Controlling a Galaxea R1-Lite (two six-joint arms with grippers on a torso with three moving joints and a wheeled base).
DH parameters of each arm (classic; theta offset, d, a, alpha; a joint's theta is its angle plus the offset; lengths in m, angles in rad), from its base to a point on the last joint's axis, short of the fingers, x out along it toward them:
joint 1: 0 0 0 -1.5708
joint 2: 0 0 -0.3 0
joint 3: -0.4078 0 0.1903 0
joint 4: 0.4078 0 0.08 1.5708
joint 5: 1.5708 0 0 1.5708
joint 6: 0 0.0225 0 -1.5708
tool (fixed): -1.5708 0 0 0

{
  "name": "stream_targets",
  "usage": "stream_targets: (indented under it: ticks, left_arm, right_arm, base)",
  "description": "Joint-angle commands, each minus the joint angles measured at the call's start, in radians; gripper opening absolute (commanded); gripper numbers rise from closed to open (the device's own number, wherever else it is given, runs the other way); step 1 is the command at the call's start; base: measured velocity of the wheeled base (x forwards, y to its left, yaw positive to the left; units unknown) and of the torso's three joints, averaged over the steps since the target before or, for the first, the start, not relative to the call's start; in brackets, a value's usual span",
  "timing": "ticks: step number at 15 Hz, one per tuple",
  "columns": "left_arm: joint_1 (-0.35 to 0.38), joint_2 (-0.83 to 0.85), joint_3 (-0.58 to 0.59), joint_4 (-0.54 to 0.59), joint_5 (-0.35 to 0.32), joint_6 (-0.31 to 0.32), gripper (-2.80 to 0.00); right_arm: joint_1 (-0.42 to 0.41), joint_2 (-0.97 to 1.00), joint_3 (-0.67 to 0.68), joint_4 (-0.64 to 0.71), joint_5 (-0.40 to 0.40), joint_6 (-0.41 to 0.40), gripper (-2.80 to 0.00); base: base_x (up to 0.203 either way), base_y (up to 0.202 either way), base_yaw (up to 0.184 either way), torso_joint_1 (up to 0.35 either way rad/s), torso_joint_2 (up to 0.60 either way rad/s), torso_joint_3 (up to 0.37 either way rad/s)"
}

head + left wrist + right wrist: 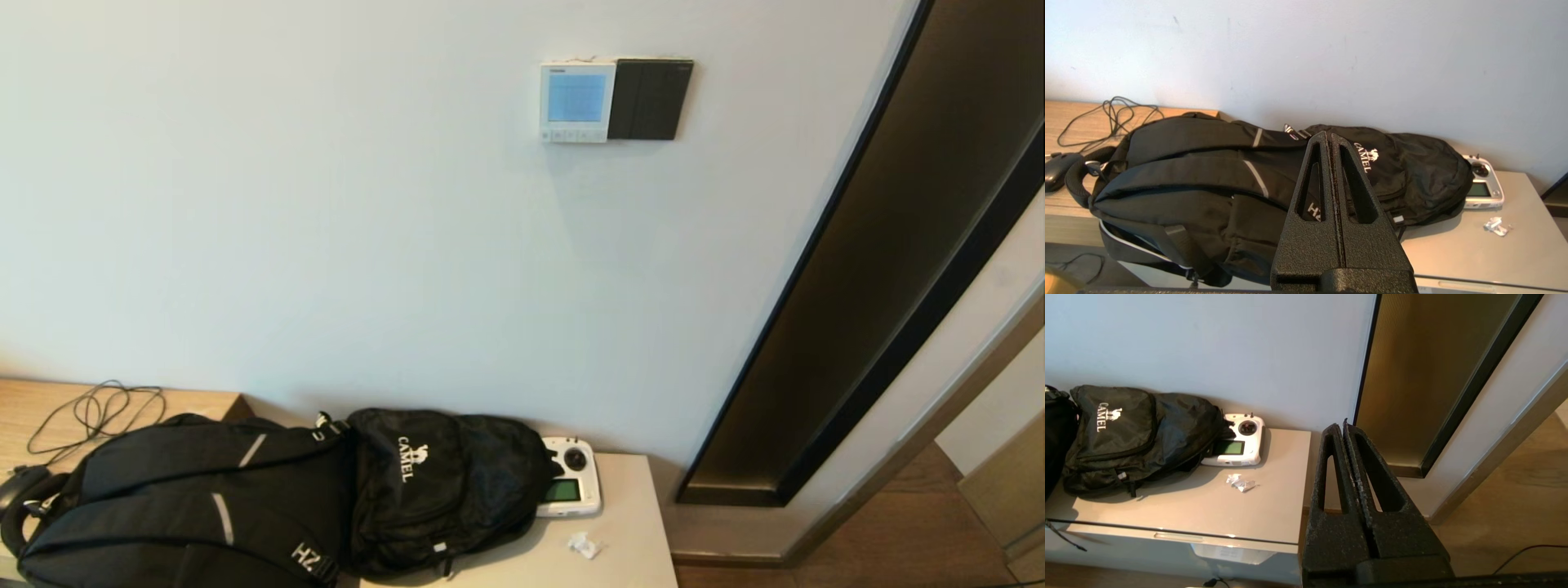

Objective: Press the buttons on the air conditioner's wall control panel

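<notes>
Showing control panel (576, 101) only overhead, wrists showing backpack (1208, 179)

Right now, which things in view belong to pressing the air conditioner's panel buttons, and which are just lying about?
For the job:
- small square white wall control panel with pale blue screen
- its row of tiny pale buttons

Lying about:
- dark grey switch plate
- black backpacks
- white handheld controller
- crumpled white scrap
- black cable
</notes>
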Motion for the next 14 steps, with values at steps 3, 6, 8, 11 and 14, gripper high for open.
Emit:
stream_targets:
  ticks: [3,6,8,11,14]
  left_arm:
    - [0.0,0.0,0.0,0.0,0.0,0.0,-2.8]
    - [0.0,0.0,0.0,0.0,0.0,0.0,-2.8]
    - [0.0,0.0,0.0,0.0,0.0,0.001,-2.8]
    - [0.0,0.0,0.0,0.0,0.0,0.001,-2.8]
    - [0.0,0.0,0.0,0.0,0.0,0.001,-2.8]
  right_arm:
    - [0.0,-0.1,-0.012,0.07,-0.038,-0.003,-2.8]
    - [0.0,-0.107,-0.011,0.071,-0.042,0.002,-2.8]
    - [0.0,-0.108,0.003,0.066,-0.054,-0.004,-2.8]
    - [-0.002,-0.108,0.015,0.061,-0.056,-0.02,-2.8]
    - [-0.002,-0.111,0.017,0.064,-0.056,-0.031,-2.8]
  base:
    - [0.0,0.0,0.0,0.0,0.0,0.0]
    - [0.0,0.0,0.0,0.0,0.0,0.0]
    - [0.0,0.0,0.0,0.0,0.0,0.0]
    - [0.0,0.0,0.0,0.0,0.0,0.0]
    - [0.0,0.0,0.0,0.0,0.0,0.0]
